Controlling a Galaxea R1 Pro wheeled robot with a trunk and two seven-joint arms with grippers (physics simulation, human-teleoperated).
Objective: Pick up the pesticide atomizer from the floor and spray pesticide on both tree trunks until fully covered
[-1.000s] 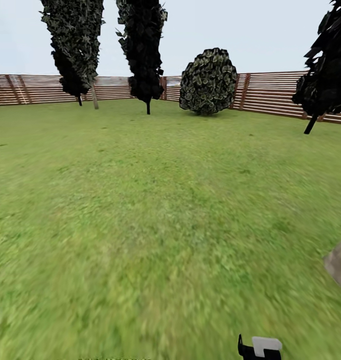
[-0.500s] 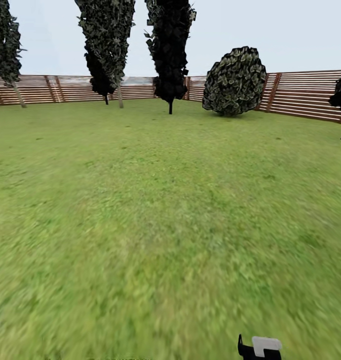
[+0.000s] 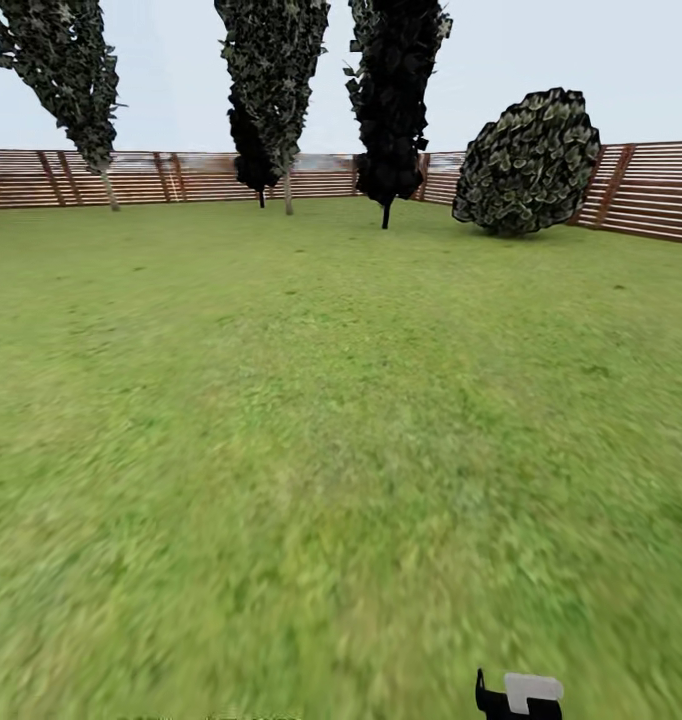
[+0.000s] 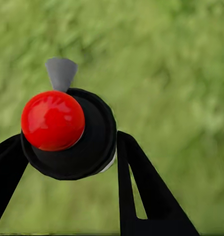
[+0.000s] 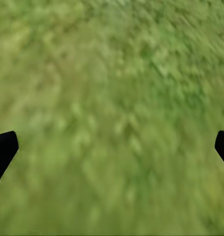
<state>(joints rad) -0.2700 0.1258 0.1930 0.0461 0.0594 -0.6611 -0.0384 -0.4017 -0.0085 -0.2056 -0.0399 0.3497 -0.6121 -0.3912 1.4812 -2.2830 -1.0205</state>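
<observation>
Pesticide atomizer [image 4: 67,135] clamped in left end effector [image 4: 67,162]; right end effector [image 5: 112,147] seemingly spread; several trees [image 3: 61,70].

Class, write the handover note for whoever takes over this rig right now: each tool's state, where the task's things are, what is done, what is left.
Left tool: shut on the pesticide atomizer, red top toward the wrist camera.
Right tool: open, holding nothing, over the grass.
Trees: several stand far off along the fence; two with pale trunks may be the targets.
Done: atomizer picked up.
Left: drive to the trees and spray both trunks; no spraying shows yet.
</observation>
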